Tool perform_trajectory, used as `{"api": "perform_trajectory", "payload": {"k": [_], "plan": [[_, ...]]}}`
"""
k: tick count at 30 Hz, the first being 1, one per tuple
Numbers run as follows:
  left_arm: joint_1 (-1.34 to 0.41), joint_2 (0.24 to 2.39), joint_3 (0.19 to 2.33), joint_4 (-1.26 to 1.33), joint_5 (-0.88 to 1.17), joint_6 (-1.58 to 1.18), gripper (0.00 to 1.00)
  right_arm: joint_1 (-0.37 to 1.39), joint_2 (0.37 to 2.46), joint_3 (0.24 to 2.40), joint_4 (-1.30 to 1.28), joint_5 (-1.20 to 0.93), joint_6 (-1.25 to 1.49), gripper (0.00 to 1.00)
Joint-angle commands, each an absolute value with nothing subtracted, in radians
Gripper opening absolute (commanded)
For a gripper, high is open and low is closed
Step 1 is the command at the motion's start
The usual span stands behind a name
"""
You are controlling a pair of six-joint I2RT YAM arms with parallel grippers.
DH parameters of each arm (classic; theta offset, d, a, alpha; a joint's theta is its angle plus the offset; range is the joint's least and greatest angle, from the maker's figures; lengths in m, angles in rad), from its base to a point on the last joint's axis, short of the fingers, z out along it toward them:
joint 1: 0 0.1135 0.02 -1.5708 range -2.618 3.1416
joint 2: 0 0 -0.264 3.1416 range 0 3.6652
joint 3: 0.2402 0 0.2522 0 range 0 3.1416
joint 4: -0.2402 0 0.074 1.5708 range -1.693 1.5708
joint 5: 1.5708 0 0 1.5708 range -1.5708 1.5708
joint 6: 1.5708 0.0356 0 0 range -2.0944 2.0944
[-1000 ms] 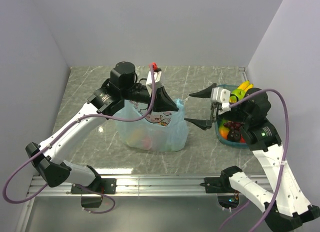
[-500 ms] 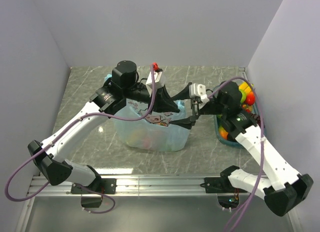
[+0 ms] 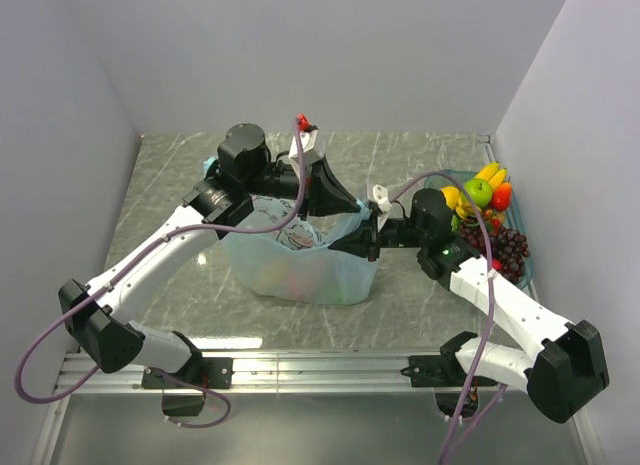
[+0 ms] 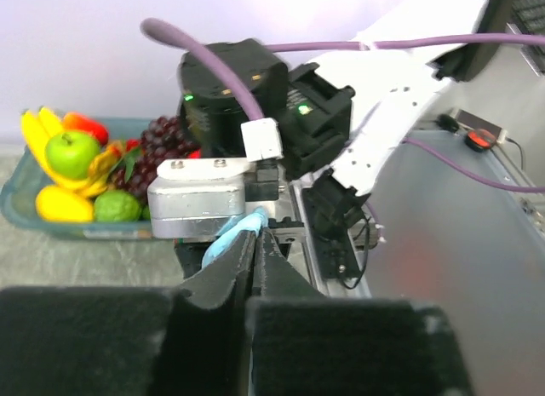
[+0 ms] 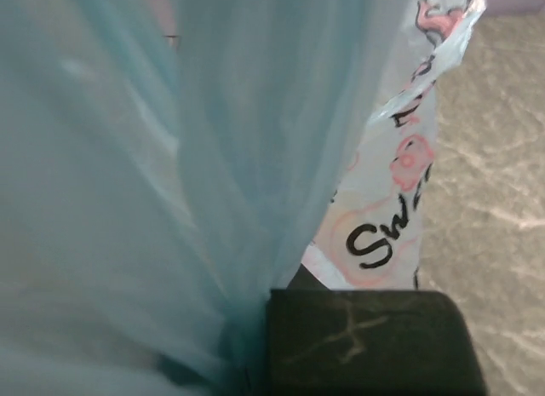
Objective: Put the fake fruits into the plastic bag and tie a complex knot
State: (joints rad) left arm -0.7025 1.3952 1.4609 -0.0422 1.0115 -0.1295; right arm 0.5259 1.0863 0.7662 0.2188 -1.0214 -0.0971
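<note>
The light-blue plastic bag (image 3: 300,270) stands mid-table, with faint coloured fruit shapes inside it. My left gripper (image 3: 356,206) is shut on a strip of the bag's upper edge, and blue film (image 4: 232,239) pokes out beside its closed fingertips (image 4: 255,243). My right gripper (image 3: 362,238) is shut on the bag's right rim. In the right wrist view, gathered film (image 5: 170,200) runs down into the jaws next to one black pad (image 5: 366,336). More fake fruits (image 3: 488,210) lie in the teal tray: banana, green apple (image 4: 71,152), grapes (image 3: 503,247).
The teal tray (image 3: 527,275) sits at the right, against the side wall. A printed graphic (image 5: 392,209) shows on the bag. Purple cables arc over both arms. White walls close in the grey marbled table (image 3: 170,185) on three sides.
My right arm swung left from the tray to the bag, and its wide-open jaws closed on the bag's right rim. My left gripper kept its hold and shifted slightly.
</note>
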Motion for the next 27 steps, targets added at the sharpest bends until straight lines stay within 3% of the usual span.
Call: {"api": "perform_trajectory", "payload": {"k": [1, 2, 3, 8, 11, 20, 27], "plan": [[-0.677, 1.321, 1.431, 0.028, 0.925, -0.134, 0.13, 0.532, 1.072, 0.723, 0.270, -0.959, -0.064, 0.00], [-0.663, 1.298, 1.424, 0.003, 0.920, -0.109, 0.27, 0.532, 1.065, 0.715, 0.250, -0.951, -0.116, 0.00], [-0.635, 1.287, 1.425, -0.067, 0.911, -0.066, 0.49, 0.528, 1.059, 0.709, 0.238, -0.947, -0.133, 0.00], [-0.598, 1.240, 1.431, -0.498, 0.867, 0.317, 0.66, 0.495, 1.055, 0.738, 0.156, -0.957, -0.176, 0.00], [-0.598, 1.229, 1.396, -0.598, 0.854, 0.472, 0.83, 0.489, 1.057, 0.750, 0.150, -0.959, -0.193, 0.00], [-0.653, 1.361, 1.361, -0.612, 0.769, 0.733, 0.93, 0.489, 1.095, 0.779, 0.121, -0.933, -0.236, 0.00], [-0.666, 1.407, 1.163, -0.615, 0.714, 0.899, 0.95, 0.466, 1.140, 0.752, 0.248, -0.833, -0.154, 0.00]]}}
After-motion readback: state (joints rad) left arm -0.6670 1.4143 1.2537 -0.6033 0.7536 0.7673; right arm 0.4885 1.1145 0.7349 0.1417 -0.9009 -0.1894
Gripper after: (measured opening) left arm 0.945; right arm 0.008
